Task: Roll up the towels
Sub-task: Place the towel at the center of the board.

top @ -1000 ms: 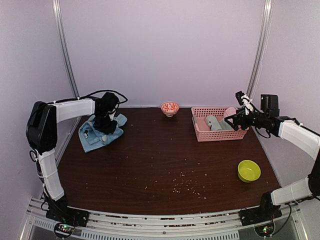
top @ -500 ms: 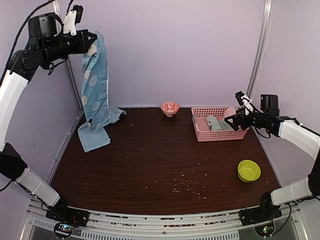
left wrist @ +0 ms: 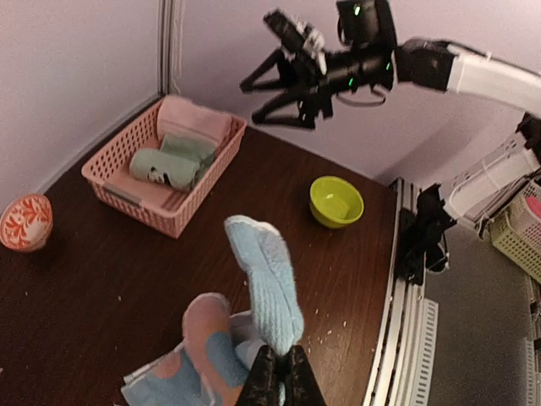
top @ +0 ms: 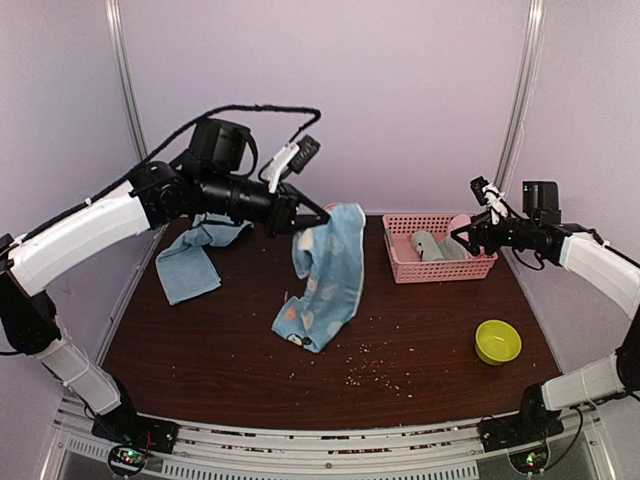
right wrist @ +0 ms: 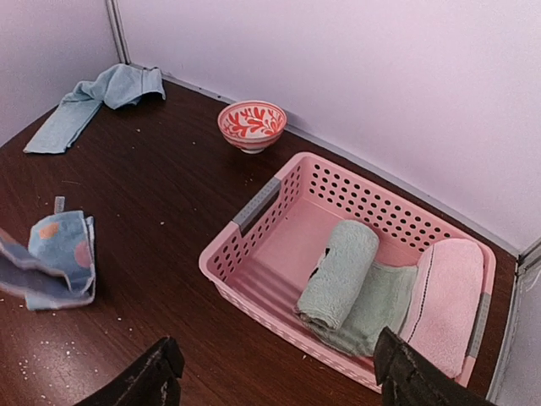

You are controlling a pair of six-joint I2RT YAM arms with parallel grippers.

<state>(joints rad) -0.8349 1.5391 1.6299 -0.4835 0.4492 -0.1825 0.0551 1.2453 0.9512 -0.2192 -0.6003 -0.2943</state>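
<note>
Currently left jaws clench the spotted towel (top: 330,262), its tag (right wrist: 59,204) unreadable, while right jaws stand spread.

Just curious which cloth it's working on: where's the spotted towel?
In the top view the spotted towel hangs from the left gripper mid-table, its lower end on the table, between the plain towel and the basket.

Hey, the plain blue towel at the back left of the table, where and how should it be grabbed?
Pinch a corner of the plain towel at its flat near end, coming down from above: that end lies spread on the table, while the far end is bunched.
</note>
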